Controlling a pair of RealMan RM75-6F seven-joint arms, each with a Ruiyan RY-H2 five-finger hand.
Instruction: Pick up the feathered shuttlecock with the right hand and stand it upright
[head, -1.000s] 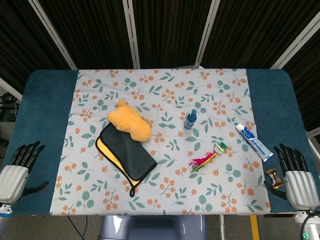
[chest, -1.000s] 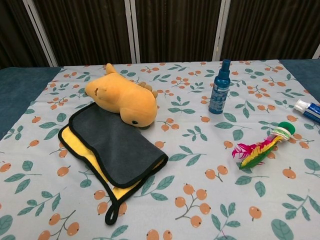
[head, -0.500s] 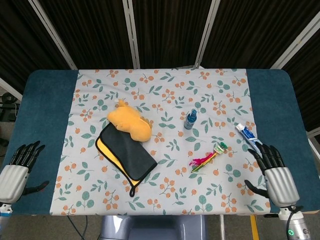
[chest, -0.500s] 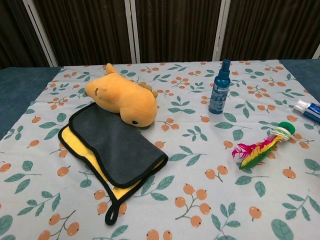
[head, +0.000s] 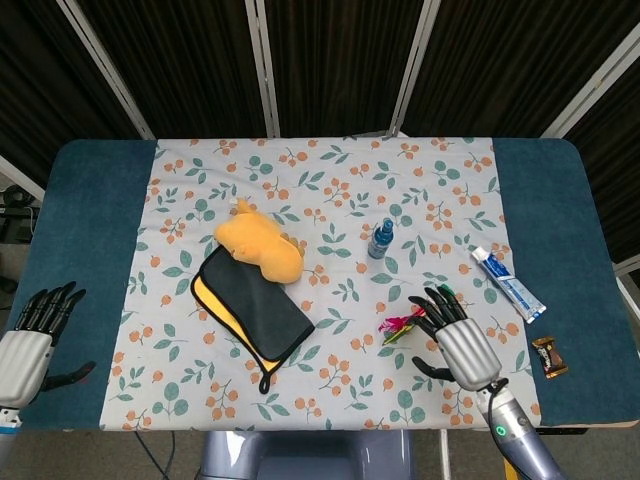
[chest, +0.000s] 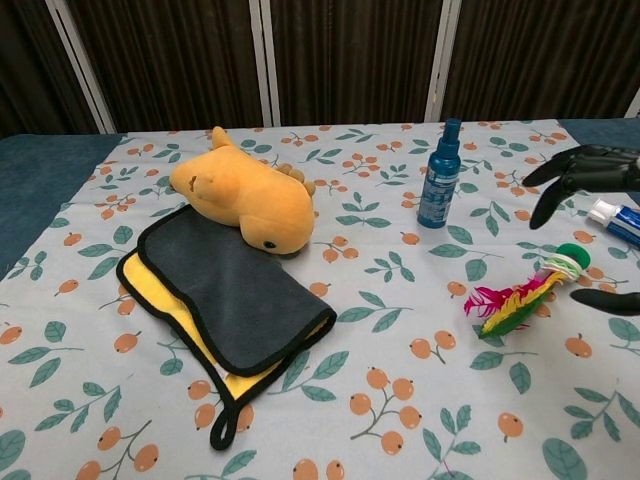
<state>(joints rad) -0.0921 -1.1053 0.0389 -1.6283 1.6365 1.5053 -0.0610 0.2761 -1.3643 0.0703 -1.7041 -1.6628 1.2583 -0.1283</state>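
right hand (head: 462, 345), fingers spread wide and empty, hovered over the feathered shuttlecock (chest: 522, 297), which lay on its side at about four o'clock on the floral tablecloth (head: 330, 180). the reach appeared under way; next it seemingly needed to lower and close near the green base. left hand (head: 28, 338) rested open at eight o'clock. dark curtains (head: 330, 60) hung behind.

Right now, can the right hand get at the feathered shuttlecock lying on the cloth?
Probably yes. The right hand hovers open right over the feathered shuttlecock, which lies flat on the cloth with nothing stacked on it. The spray bottle and toothpaste stand clear of it.
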